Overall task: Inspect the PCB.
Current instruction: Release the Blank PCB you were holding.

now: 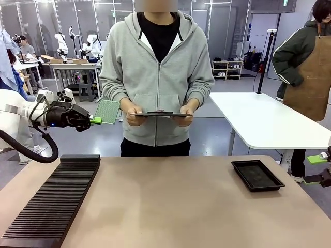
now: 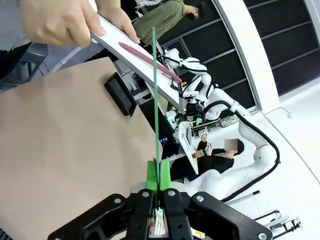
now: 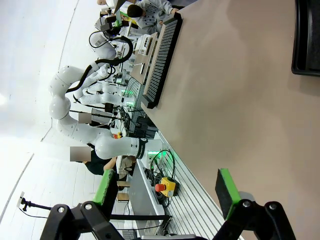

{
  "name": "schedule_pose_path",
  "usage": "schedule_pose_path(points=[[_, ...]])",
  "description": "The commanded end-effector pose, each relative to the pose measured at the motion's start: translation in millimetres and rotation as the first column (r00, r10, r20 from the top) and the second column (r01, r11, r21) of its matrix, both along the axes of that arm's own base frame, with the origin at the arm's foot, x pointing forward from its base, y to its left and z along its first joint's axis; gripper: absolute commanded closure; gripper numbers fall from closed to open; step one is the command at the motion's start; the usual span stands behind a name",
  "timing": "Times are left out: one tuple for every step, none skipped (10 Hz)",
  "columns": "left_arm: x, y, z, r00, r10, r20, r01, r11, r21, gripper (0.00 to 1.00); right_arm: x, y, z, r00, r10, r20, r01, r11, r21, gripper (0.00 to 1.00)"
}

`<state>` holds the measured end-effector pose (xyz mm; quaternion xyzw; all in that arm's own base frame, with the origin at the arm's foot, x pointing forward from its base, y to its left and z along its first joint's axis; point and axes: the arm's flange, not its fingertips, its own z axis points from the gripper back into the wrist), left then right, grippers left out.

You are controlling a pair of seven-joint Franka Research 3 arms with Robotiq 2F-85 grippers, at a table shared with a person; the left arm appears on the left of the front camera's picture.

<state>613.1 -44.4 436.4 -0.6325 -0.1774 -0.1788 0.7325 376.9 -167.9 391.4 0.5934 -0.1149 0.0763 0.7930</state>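
PCB (image 1: 107, 111) sits clamped edge-on in the raised left gripper (image 1: 95, 120).

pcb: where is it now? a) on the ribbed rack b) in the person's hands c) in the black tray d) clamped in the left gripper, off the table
D: the left gripper is shut on the PCB at its edge, holding it in the air; the person's hands hold a tablet.

PCB (image 1: 107, 111) pale green; tray (image 1: 257, 175) black; table (image 1: 181, 206) tan.
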Motion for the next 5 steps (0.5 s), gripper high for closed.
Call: schedule_pose_path(points=[[-1.3,-0.9,2.4,1.0,0.005,0.002,-0.005,1.0,0.004,1.0,0.6,0.0,0.7,1.0,0.004,0.001,-0.004,1.0,-0.003,0.0],[-1.3,-0.9,2.4,1.0,0.005,0.002,-0.005,1.0,0.004,1.0,0.6,0.0,0.7,1.0,0.004,0.001,-0.004,1.0,-0.003,0.0],[-1.3,-0.9,2.4,1.0,0.005,0.002,-0.005,1.0,0.004,1.0,0.6,0.0,0.7,1.0,0.004,0.001,-0.004,1.0,-0.003,0.0],[-1.3,-0.9,2.4,1.0,0.005,0.002,-0.005,1.0,0.004,1.0,0.6,0.0,0.7,1.0,0.004,0.001,-0.004,1.0,-0.003,0.0],[-1.3,-0.9,2.4,1.0,0.005,0.002,-0.005,1.0,0.004,1.0,0.6,0.0,0.7,1.0,0.004,0.001,-0.004,1.0,-0.003,0.0]])
